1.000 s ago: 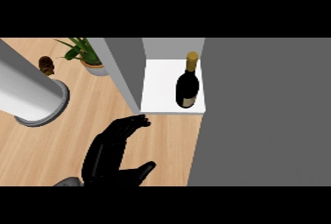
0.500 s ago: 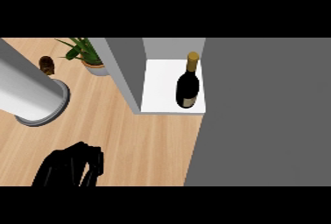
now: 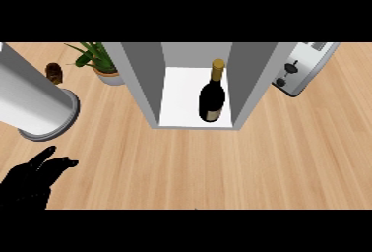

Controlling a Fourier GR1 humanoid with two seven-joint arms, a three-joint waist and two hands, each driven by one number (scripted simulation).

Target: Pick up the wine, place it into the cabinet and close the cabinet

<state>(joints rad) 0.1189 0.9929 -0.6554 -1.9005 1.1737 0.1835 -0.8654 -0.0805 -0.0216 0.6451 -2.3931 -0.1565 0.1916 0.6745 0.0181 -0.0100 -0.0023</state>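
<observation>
The wine bottle already stands inside the open cabinet, near its front edge. The left hand rests low at the table's left, fingers relaxed, holding nothing. I judge a door swung shut carelessly could knock the bottle over.

I have a single head view, looking steeply down on the wooden desk from fairly high. The left robot hand enters at the lower left corner; the open cabinet lies up and right of it, well apart.
</observation>
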